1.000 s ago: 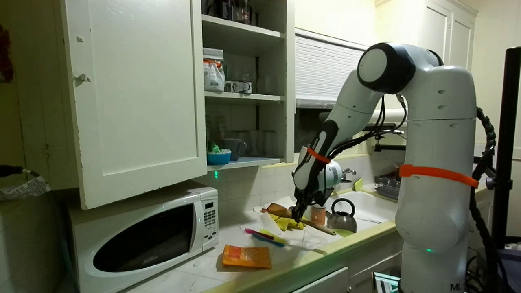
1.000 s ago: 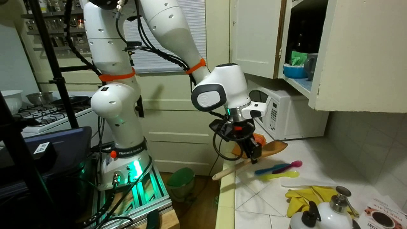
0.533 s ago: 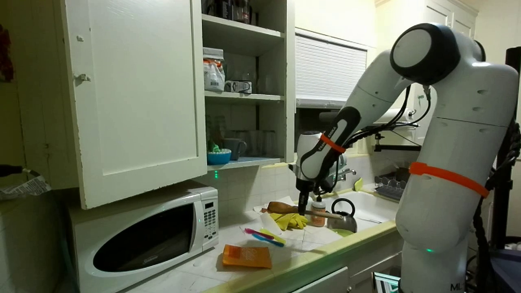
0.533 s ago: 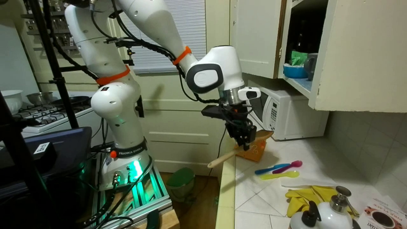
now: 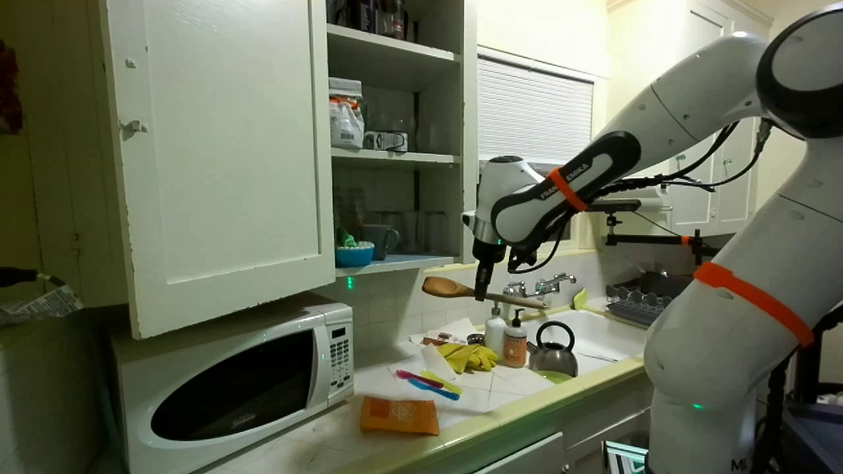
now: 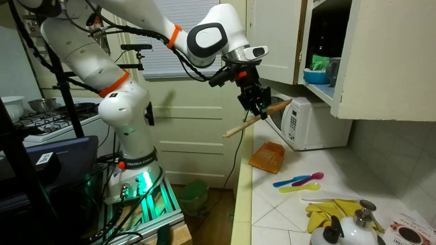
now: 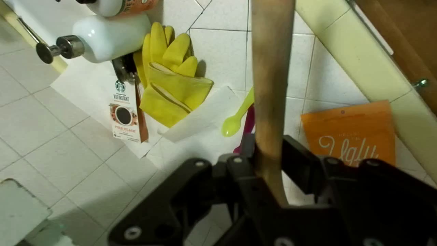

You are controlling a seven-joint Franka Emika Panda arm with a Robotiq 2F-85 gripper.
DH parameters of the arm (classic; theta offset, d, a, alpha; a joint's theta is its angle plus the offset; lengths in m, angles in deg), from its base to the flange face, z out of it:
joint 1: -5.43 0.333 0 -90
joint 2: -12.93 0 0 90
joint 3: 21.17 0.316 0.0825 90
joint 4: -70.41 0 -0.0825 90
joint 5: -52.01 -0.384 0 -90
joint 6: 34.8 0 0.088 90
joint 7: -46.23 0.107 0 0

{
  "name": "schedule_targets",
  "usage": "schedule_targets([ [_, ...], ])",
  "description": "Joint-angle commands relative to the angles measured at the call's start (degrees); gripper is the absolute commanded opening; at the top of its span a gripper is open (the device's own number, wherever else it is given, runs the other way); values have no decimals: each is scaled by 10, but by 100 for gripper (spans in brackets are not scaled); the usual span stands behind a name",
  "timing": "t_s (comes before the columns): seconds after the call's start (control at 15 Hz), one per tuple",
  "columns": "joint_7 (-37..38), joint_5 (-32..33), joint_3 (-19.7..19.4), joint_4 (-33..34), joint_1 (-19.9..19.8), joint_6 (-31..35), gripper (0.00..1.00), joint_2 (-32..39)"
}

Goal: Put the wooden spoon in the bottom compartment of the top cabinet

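The wooden spoon is held up above the counter, its head towards the microwave side and its handle slanting down a little. My gripper is shut on the spoon near mid-length; in the wrist view the pads press both sides of the spoon. The top cabinet has its door open. Its bottom compartment holds a blue bowl, a grey mug and glasses; its blue floor also shows in an exterior view. In that view the spoon is apart from the cabinet and lower than this shelf.
The white microwave stands below the open door. An orange packet, plastic spoons, yellow gloves and soap bottles lie or stand on the counter. A kettle is by the sink. A pale edge shows low in the wrist view.
My gripper has risen well above the counter with the spoon in its grip, and the arm's elbow has drawn back. The things on the counter have not moved.
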Motion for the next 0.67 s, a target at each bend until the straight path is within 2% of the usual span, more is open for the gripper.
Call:
schedule_targets([
  [0.0,8,4,-10,4,11,-13,26,-14],
  [0.6,15,2,-13,4,10,-17,26,-21],
])
